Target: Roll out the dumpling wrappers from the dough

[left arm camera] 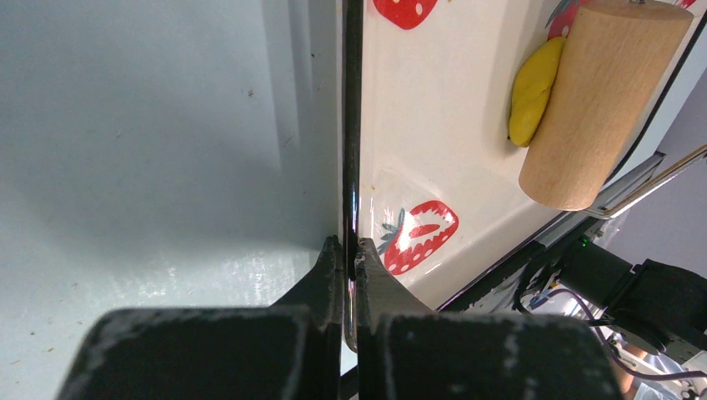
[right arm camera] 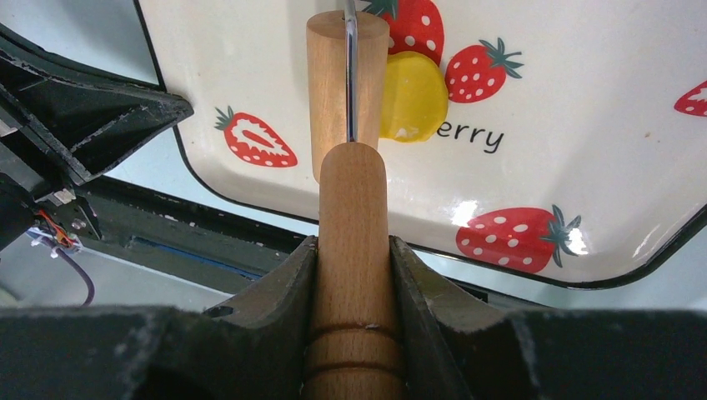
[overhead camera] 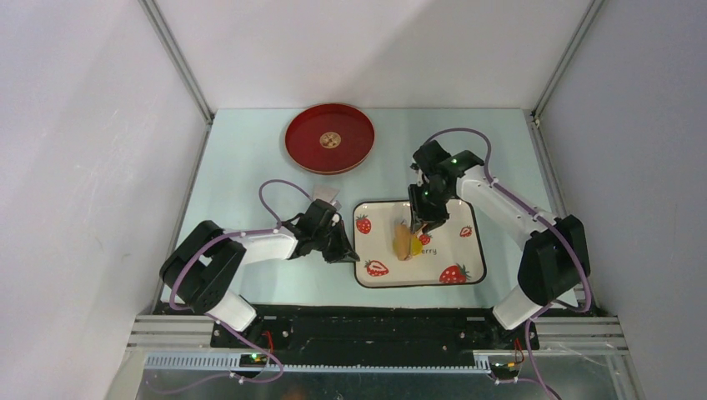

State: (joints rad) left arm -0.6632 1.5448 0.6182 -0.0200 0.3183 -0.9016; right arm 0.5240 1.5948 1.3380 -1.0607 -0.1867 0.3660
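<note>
The roller (right arm camera: 329, 100), clamped in the right gripper (right arm camera: 353, 250), hides part of the dough (right arm camera: 417, 100) while the left gripper (left arm camera: 348, 246) pinches the tray (left arm camera: 433, 125) by its left rim.

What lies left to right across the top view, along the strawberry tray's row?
Left pincer, shut on the tray → wooden roller on the dough → the tray's right rim.

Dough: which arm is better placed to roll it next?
Right: the right pincer grips the roller, whose drum is on the dough; the left pincer is shut on the tray rim, likely steadying it.
</note>
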